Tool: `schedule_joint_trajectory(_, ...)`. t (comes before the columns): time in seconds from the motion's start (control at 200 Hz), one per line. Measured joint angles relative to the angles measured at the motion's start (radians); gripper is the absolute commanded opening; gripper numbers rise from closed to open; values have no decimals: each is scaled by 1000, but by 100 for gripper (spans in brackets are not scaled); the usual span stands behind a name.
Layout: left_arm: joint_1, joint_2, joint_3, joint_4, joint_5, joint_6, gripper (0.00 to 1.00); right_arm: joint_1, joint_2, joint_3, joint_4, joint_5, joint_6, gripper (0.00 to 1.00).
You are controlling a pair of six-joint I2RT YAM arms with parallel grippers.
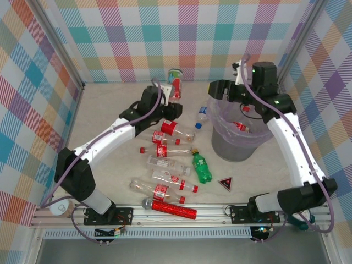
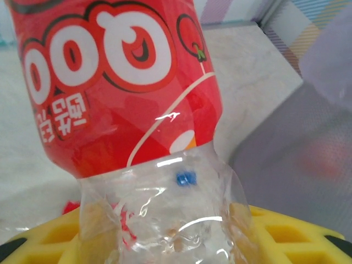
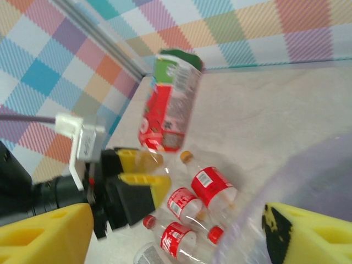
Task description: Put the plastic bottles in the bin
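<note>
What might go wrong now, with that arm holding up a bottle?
The left gripper pinches the clear red-labelled plastic bottle near one end, so it may tilt or slip. The right gripper hangs near the rim of the round lilac translucent bin, so the arms might bump there.

The top camera hangs above and behind the arm bases (image 1: 110, 212) and looks down across the whole desk (image 1: 110, 104), with the bases at 6 o'clock and the back wall (image 1: 181, 33) at 12. The left wrist camera sits hard against the red-labelled bottle (image 2: 121, 82), with the bin (image 2: 313, 159) at 3 o'clock. The right wrist camera looks from near the bin's rim. It shares that bottle, the left pincer (image 3: 142, 171) and the lying bottles (image 3: 206, 190) with the top view.
</note>
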Motion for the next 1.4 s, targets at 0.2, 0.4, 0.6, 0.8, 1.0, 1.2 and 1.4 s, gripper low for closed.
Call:
schedule_joint_trajectory(0.2, -26, -66, -122, 145, 69, -14, 0, 58, 77, 3, 53, -51, 37, 81)
schedule_joint_trajectory(0.4, -47, -105, -143, 242, 115, -13, 0, 69, 122, 14, 83, -76, 69, 91)
schedule_joint_trajectory(0.6, -71, -159, -169, 276, 135, -9, 0, 70, 185, 66, 119, -123, 103, 93)
schedule_joint_trajectory(0.8, -80, -164, -169, 290, 149, -3, 0, 87, 248, 128, 123, -134, 113, 93)
schedule_joint_trajectory(1.0, -89, -164, -169, 290, 156, 8, 0, 100, 276, 137, 126, -138, 113, 88)
schedule_joint_trajectory(1.2, -91, -163, -169, 290, 163, 14, 0, 100, 283, 138, 126, -153, 119, 74)
schedule_joint_trajectory(1.4, -92, -163, -169, 289, 158, 13, 12, 100, 283, 142, 133, -156, 114, 64)
